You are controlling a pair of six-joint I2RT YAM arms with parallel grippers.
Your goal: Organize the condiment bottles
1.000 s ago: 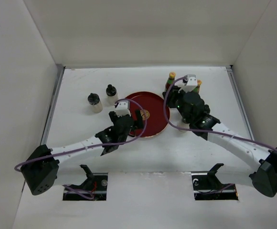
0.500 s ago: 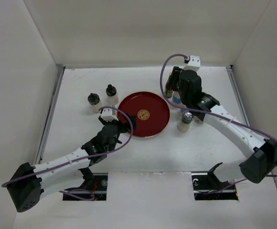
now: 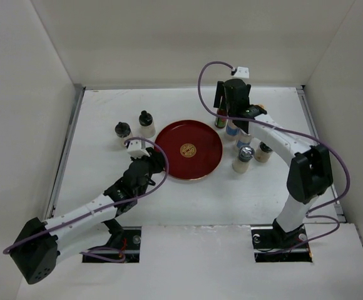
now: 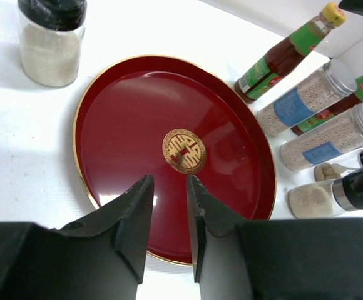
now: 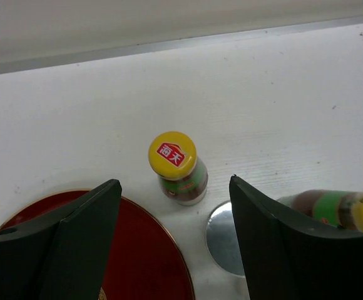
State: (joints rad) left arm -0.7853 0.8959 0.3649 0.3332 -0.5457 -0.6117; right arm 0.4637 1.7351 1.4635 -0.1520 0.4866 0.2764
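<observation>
Change since a second ago lies in the arms alone. The left end effector (image 4: 169,187) has drawn back from over the round red tray (image 4: 112,119) to its near-left rim. Its fingers, spread wide half a second ago, now stand part open with a small gap between them, holding nothing. The right arm has swung from the near side of the right-hand cluster to its far side and reaches down from above. The right end effector (image 5: 174,184) has spread its fingers well apart, and they straddle the far sauce bottle (image 5: 176,165) without touching it. Tray and containers sit where they were on the white counter (image 3: 94,187).

Counted, there is one tray. There are two slim red sauce bottles with yellow caps: the far one, and the second sauce bottle (image 5: 332,209) near it on the right. Two silver-lidded jars with blue labels, the first jar (image 4: 297,103) and the second jar (image 4: 332,137), stand side by side just right of the tray. As far as the views show, four pale shakers have dark caps. The left shaker (image 3: 123,133) and the inner shaker (image 3: 146,123) stand left of the tray. The near shaker (image 3: 243,157) and the right shaker (image 3: 264,152) stand at the near end of the right-hand cluster.
</observation>
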